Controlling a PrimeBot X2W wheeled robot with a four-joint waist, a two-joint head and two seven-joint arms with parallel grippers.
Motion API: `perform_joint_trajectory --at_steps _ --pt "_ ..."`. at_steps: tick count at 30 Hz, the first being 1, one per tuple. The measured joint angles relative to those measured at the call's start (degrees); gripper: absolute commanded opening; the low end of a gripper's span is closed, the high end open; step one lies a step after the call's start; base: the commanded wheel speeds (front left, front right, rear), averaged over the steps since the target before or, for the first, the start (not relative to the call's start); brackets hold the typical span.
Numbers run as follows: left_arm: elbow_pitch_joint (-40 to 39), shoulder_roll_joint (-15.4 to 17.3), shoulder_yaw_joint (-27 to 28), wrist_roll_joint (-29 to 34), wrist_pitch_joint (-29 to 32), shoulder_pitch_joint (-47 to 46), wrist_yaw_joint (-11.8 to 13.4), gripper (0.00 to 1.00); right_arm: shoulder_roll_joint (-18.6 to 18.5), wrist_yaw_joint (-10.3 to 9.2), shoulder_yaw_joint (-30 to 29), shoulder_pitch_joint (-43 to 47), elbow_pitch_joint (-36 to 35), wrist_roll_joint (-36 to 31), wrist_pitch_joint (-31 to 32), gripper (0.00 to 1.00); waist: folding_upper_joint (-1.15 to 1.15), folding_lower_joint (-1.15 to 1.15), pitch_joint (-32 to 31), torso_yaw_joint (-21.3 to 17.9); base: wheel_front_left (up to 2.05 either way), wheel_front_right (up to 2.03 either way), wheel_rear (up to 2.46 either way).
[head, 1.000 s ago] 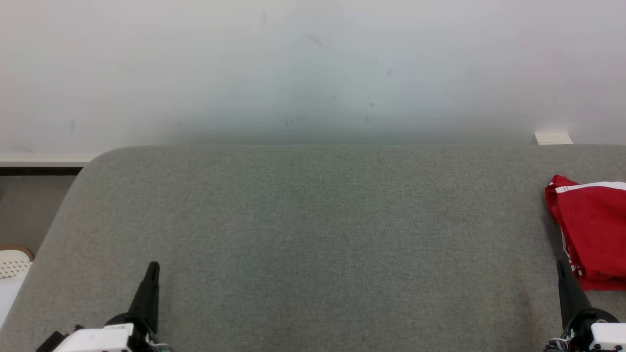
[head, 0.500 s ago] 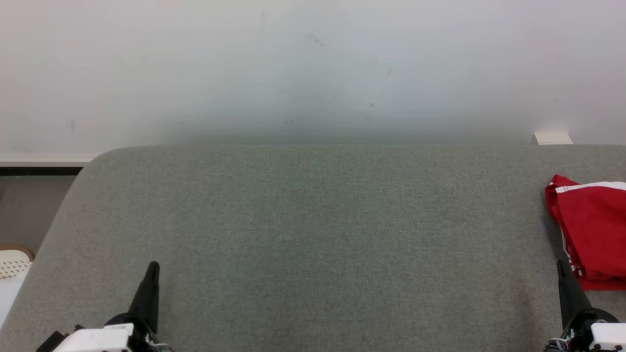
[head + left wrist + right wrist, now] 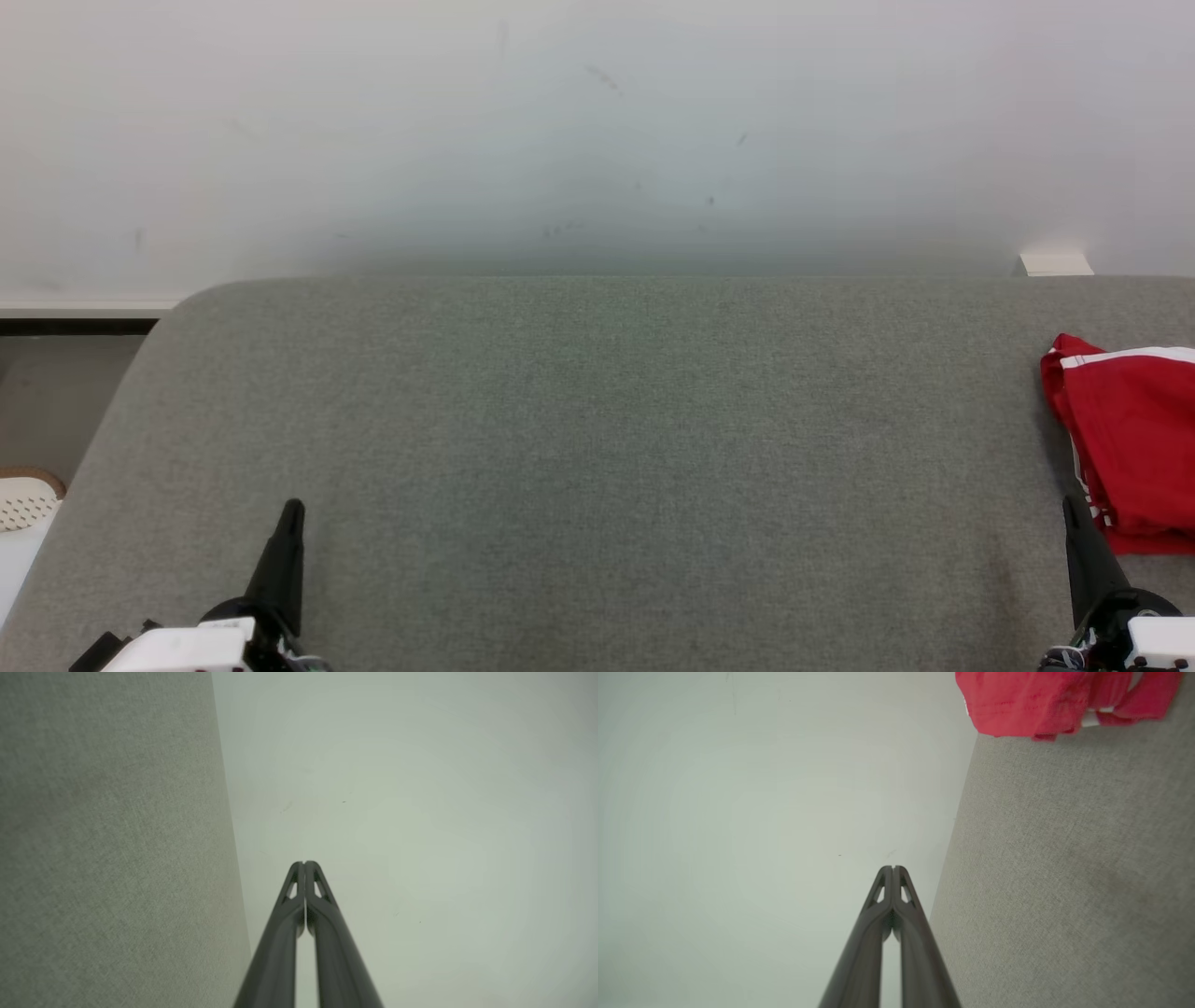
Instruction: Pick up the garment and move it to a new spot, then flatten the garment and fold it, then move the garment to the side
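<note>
The garment (image 3: 1130,439) is red with white stripes and lies folded at the right edge of the grey fabric surface (image 3: 597,448), cut off by the head view's border. It also appears at the top right of the right wrist view, garment (image 3: 1031,700). My right gripper (image 3: 1072,509) is shut and empty at the lower right, its tip just left of the garment's near corner. My left gripper (image 3: 292,511) is shut and empty at the lower left, far from the garment. Both wrist views show the fingers pressed together: left gripper (image 3: 304,863), right gripper (image 3: 893,868).
A pale wall (image 3: 597,140) stands right behind the grey surface. At the far left the surface's rounded corner drops to a darker floor (image 3: 47,401), where a white perforated basket (image 3: 23,504) sits. A small white block (image 3: 1055,264) rests at the back right.
</note>
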Motion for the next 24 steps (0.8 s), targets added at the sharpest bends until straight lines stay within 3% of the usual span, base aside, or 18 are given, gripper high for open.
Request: perform_joint_trajectory --at_steps 24 --pt "0.00 0.00 0.00 0.00 0.00 0.00 0.00 0.00 0.00 0.00 0.00 0.00 0.00 0.00 0.01 0.00 0.00 0.00 0.00 0.00 0.00 0.00 0.00"
